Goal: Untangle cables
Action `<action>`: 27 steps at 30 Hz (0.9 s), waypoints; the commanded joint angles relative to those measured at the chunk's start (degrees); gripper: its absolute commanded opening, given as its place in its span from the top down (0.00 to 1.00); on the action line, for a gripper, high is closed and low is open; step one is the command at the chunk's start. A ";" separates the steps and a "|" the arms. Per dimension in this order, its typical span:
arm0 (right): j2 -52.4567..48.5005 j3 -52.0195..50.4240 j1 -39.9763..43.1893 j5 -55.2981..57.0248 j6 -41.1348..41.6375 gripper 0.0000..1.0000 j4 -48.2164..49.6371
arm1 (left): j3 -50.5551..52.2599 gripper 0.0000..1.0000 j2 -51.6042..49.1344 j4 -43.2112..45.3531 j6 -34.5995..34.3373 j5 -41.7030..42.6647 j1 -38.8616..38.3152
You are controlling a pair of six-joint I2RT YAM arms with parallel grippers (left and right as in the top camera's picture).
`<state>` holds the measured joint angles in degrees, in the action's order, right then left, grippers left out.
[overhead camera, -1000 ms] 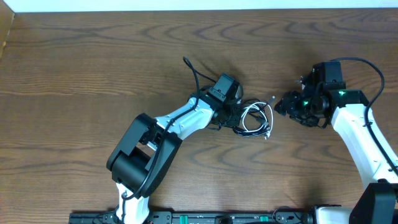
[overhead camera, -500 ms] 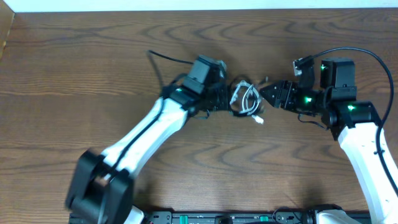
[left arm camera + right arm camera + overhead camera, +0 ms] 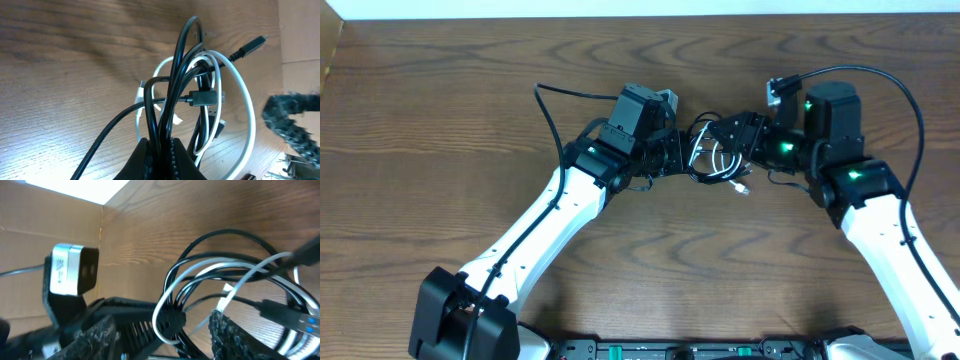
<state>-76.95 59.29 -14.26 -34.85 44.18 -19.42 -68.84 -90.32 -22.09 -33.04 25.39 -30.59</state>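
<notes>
A white cable (image 3: 721, 160) and a black cable (image 3: 701, 176) hang tangled in one bundle above mid table. My left gripper (image 3: 678, 160) is shut on strands of the black cable at the bundle's left side; in the left wrist view the black strands (image 3: 165, 100) run between its fingers (image 3: 160, 155), with the white loop (image 3: 240, 95) around them. My right gripper (image 3: 732, 140) is open at the bundle's right side. In the right wrist view its fingers (image 3: 162, 330) straddle white loops (image 3: 210, 270) and black loops (image 3: 220, 235).
The table (image 3: 440, 110) is dark brown wood. A thick black robot cable (image 3: 552, 100) arcs left of the left wrist, and another (image 3: 910, 100) loops over the right arm. A cardboard edge (image 3: 332, 50) stands at the far left.
Both arms have moved up the table and closed in on the bundle. The left gripper carried the tangle up. The right gripper has come in from the right onto the bundle.
</notes>
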 commanded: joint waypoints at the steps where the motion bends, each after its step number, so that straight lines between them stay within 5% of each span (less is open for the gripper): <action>1: -2.71 0.66 -2.05 1.46 3.72 0.45 1.70 | -0.28 0.93 0.04 0.31 -0.26 0.96 0.04; 5: -5.97 0.66 -3.87 1.51 4.26 0.51 3.78 | -0.28 0.93 0.04 0.28 -0.28 0.96 0.04; 13: -9.18 0.66 -4.83 3.48 4.04 0.99 7.91 | -0.28 0.92 0.04 0.26 -0.26 0.94 0.04; 27: -6.93 0.66 5.95 5.31 -3.34 0.99 -6.64 | -0.28 0.92 0.04 0.24 -0.24 0.48 0.04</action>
<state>-85.80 59.31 -11.35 -30.02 44.97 -25.80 -68.84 -90.32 -22.06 -33.04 25.39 -30.59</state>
